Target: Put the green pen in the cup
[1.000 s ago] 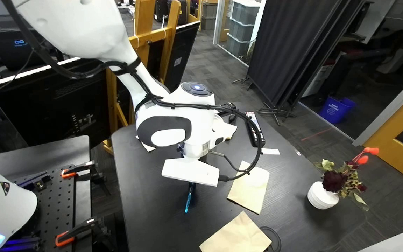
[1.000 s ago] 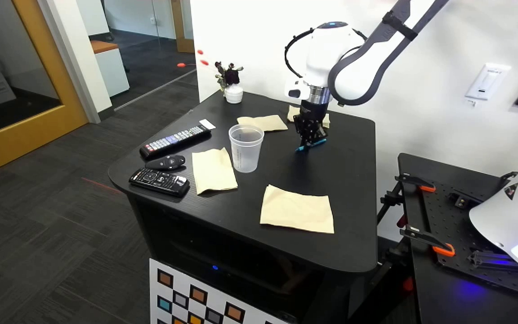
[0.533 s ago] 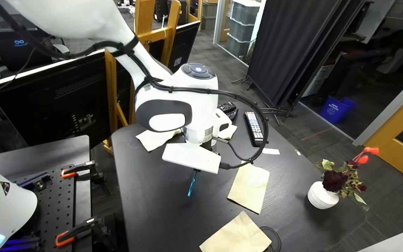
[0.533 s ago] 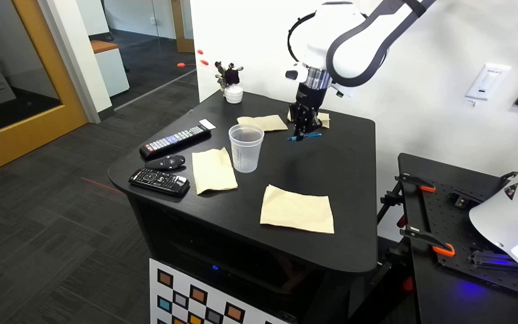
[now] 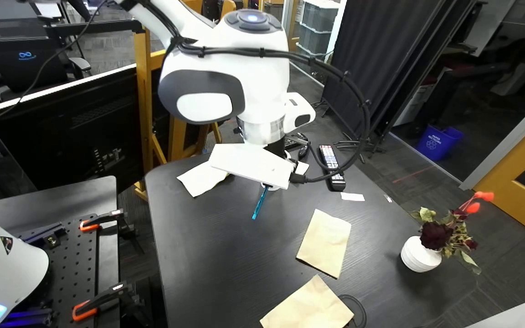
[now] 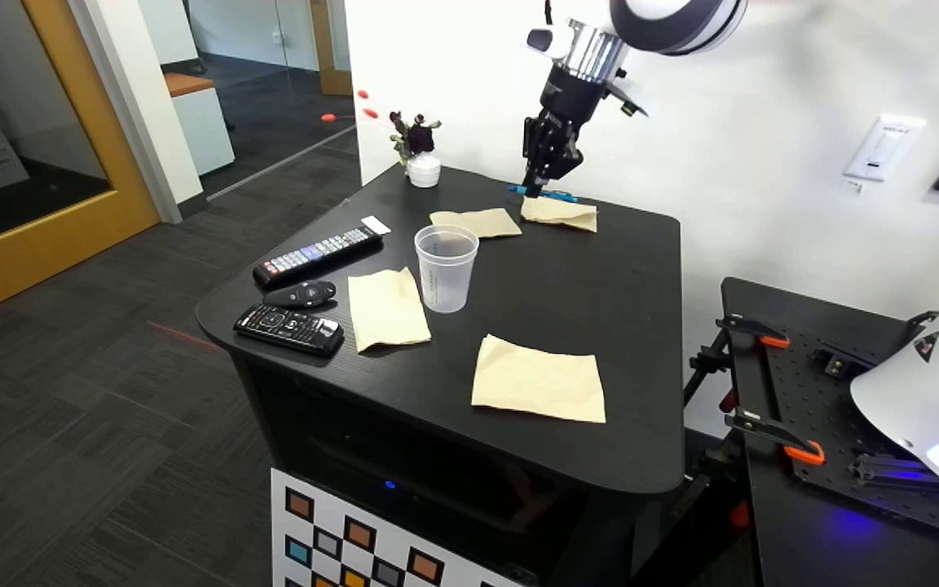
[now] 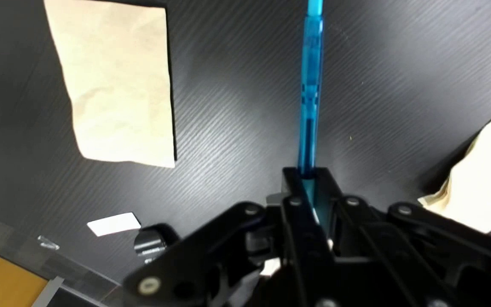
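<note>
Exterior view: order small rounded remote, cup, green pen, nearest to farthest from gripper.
1. Green pen: held in the gripper.
2. Cup: on the table, below-left of the gripper in an exterior view.
3. Small rounded remote: farther left in that view, past the cup.

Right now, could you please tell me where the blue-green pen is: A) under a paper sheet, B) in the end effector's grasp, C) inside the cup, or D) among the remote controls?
B, since the wrist view shows the blue-green pen clamped in the end effector.

White wall (image 6: 804, 220) behind a black table (image 6: 600, 285); grey carpet (image 6: 94, 391); 1 blue bin (image 5: 437, 142).
</note>
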Available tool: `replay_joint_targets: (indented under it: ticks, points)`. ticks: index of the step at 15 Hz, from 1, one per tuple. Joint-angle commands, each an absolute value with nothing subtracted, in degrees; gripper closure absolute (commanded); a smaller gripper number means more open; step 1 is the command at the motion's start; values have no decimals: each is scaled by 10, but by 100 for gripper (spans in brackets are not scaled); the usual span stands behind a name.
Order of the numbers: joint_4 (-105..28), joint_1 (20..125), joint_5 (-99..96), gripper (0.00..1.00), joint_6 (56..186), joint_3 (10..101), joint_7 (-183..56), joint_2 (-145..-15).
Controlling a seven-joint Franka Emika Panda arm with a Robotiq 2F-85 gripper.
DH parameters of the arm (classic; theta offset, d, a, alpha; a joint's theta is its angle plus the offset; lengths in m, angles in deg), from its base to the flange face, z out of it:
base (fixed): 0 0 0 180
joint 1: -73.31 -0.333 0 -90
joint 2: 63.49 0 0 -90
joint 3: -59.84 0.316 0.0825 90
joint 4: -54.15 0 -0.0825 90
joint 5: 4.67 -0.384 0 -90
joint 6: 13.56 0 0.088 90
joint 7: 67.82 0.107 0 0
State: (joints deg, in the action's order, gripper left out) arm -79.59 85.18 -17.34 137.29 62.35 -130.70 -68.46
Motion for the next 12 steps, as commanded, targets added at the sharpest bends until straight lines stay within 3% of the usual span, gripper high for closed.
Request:
replay_joint_targets:
  ticks: [1,12]
  points:
    - [-810,832,-227,97,1346,608,-1328,-624]
    - [-845,732,-398,97,1371,570,-1376,-536]
